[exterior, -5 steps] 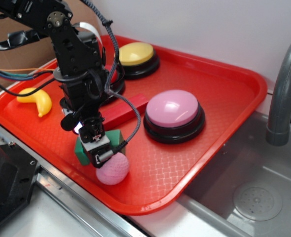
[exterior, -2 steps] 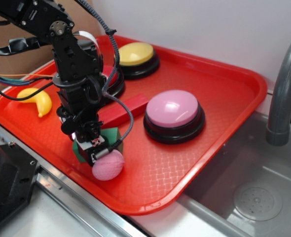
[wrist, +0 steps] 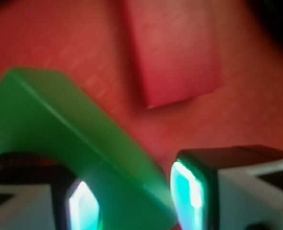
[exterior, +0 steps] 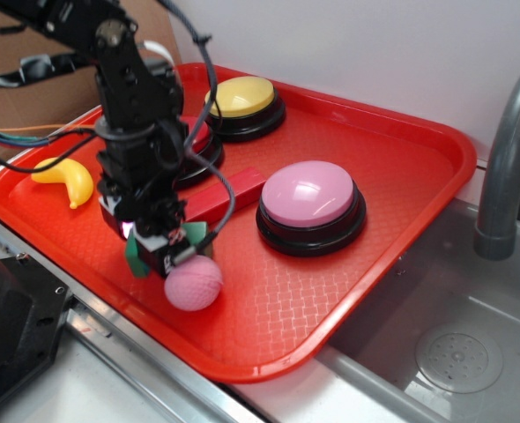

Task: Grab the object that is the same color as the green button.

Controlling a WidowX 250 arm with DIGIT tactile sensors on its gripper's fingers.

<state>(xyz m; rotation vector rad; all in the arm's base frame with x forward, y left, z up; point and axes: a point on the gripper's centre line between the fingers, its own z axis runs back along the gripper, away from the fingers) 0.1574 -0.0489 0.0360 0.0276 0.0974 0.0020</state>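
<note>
The object, a dark green arch block (exterior: pixel 138 256), sits tilted between my fingers just above the tray floor. My gripper (exterior: pixel 167 250) is shut on it, pointing straight down near the tray's front edge. In the wrist view the green block (wrist: pixel 84 129) fills the lower left, with one end pinched between the two fingertips of my gripper (wrist: pixel 134 201). The green button is not in view; no button here shows a green top.
A pink dimpled ball (exterior: pixel 193 282) lies right against the gripper's front. A red bar (exterior: pixel 229 196) (wrist: pixel 175 57) lies behind it. On the red tray (exterior: pixel 401 123) stand a pink-topped button (exterior: pixel 308 194), a yellow-topped button (exterior: pixel 241 95) and a toy banana (exterior: pixel 66 179). A sink (exterior: pixel 454 352) and faucet (exterior: pixel 507 167) are at the right.
My gripper has shifted slightly left with the green block, which now hangs tilted. The pink ball has rolled a little left with it.
</note>
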